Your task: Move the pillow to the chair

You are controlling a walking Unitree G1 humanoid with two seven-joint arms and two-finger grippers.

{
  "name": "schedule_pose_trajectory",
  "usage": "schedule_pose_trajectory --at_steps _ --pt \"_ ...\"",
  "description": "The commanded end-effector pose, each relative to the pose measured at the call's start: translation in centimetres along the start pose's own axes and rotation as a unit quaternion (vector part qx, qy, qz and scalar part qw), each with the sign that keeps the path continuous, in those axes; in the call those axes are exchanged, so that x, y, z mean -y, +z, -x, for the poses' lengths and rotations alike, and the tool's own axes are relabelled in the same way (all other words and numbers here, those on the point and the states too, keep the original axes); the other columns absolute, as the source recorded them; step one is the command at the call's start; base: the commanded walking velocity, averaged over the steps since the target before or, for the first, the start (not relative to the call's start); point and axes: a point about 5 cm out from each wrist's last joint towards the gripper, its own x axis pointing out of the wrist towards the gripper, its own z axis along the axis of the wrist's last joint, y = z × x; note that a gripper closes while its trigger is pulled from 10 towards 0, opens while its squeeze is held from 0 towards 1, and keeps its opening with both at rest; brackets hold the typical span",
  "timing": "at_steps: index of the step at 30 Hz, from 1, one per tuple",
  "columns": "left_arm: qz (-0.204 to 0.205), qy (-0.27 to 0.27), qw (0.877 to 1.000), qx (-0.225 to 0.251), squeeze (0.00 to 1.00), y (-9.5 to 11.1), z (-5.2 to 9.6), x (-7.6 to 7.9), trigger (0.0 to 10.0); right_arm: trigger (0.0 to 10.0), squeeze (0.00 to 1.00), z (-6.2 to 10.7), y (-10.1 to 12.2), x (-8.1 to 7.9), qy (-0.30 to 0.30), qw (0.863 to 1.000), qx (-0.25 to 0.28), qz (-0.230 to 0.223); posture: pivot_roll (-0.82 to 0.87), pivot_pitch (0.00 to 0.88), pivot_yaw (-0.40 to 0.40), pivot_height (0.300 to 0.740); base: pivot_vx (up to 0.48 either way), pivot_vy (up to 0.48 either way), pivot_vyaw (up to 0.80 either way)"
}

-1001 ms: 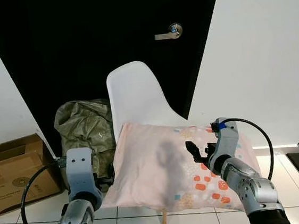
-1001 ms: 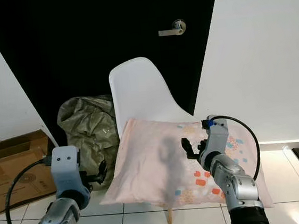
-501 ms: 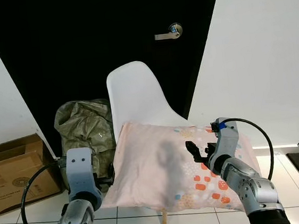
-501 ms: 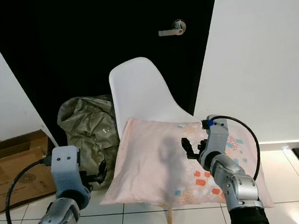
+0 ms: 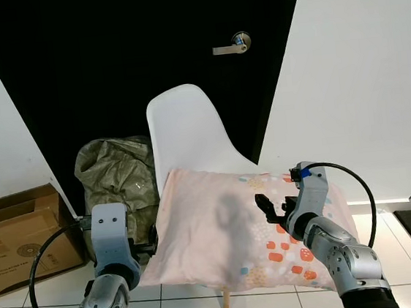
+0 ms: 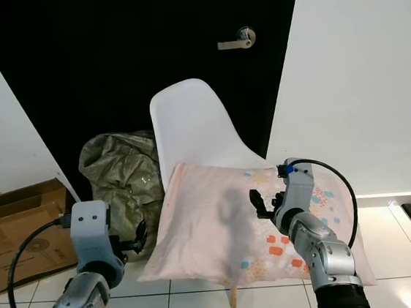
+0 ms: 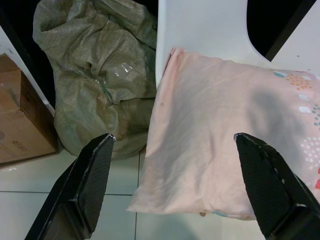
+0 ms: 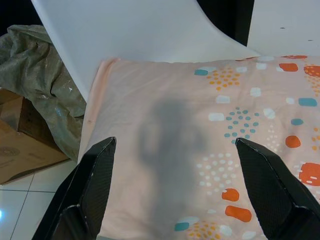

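The pillow (image 5: 232, 228) lay flat on the seat of the white chair (image 5: 189, 137), overhanging it toward 4 o'clock. It looked soft, light and floppy; corners would grip best. The left gripper (image 7: 182, 187) and the right gripper (image 8: 175, 187) stood wide open, holding nothing.

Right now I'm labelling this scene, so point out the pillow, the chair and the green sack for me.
pillow (image 5: 221, 233), left eye view, plain pink middle.
chair (image 5: 185, 130), left eye view, white backrest.
green sack (image 7: 95, 75), left wrist view, crumpled front.
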Motion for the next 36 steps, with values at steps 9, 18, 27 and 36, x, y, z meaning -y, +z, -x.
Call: schedule_pose_trajectory --at_steps 9,18,27,36 --pt "0.003 0.006 1.0 -0.012 0.0 -0.39 -0.13 0.02 10.0 10.0 0.0 0.02 0.33 0.16 -0.004 1.0 0.008 0.004 -0.09 0.032 -0.056 0.72 0.0 0.0 0.0" --pt "0.005 0.005 1.0 -0.012 0.0 -0.4 -0.17 0.12 10.0 10.0 0.0 0.04 0.43 0.27 -0.005 1.0 0.009 0.005 -0.1 0.038 -0.056 0.72 0.0 0.0 0.0" --pt "0.006 0.005 1.0 -0.013 0.0 -0.49 -0.21 0.19 10.0 10.0 0.0 0.0 0.38 0.32 -0.005 1.0 0.008 0.008 -0.1 0.029 -0.056 0.72 0.0 0.0 0.0" --pt "0.004 0.004 1.0 -0.015 0.0 -0.67 -0.11 0.16 10.0 10.0 0.0 0.03 0.16 0.24 -0.002 1.0 0.006 0.009 -0.1 0.018 -0.054 0.72 0.0 0.0 0.0"
